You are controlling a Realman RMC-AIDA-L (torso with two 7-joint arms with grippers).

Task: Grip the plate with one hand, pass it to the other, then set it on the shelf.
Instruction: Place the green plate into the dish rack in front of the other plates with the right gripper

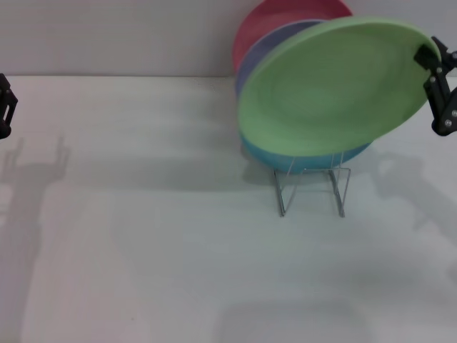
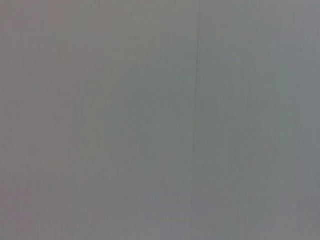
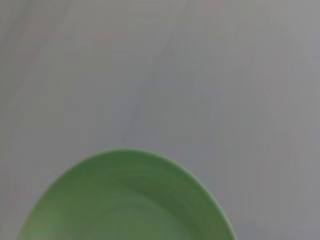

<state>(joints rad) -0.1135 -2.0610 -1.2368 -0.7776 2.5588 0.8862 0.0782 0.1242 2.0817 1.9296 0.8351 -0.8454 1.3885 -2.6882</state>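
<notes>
Plainly, the white matte table [image 1: 143,236] fills most of the head view, meeting a pale wall at its far edge, with soft grey shadows of the arms lying across it at 9 and 3 o'clock.

Above the thin silver wire shelf [image 1: 312,189], toward 1 o'clock from the table's middle, hangs the round, matte light-green plastic plate [image 1: 332,87]. It is tilted with its face turned toward the robot, and its long axis climbs from lower left at 8 o'clock to upper right at 2 o'clock. The right black two-finger end effector [image 1: 431,63] is clamped on the plate's rim at that upper right end. Whether the plate's lower edge touches the wires I cannot tell.

Behind it in the shelf stand a turquoise-blue plate [image 1: 307,151], a lavender plate [image 1: 265,48] and a pinkish-red plate [image 1: 268,21], each showing only as a crescent.

The left end effector [image 1: 6,106] sits at the table's 9 o'clock edge, well apart from everything; its fingers stand open.

The right wrist view shows only the green plate's curved edge over bare table, without the shelf. The left wrist view shows nothing but a flat grey surface with one faint seam.
</notes>
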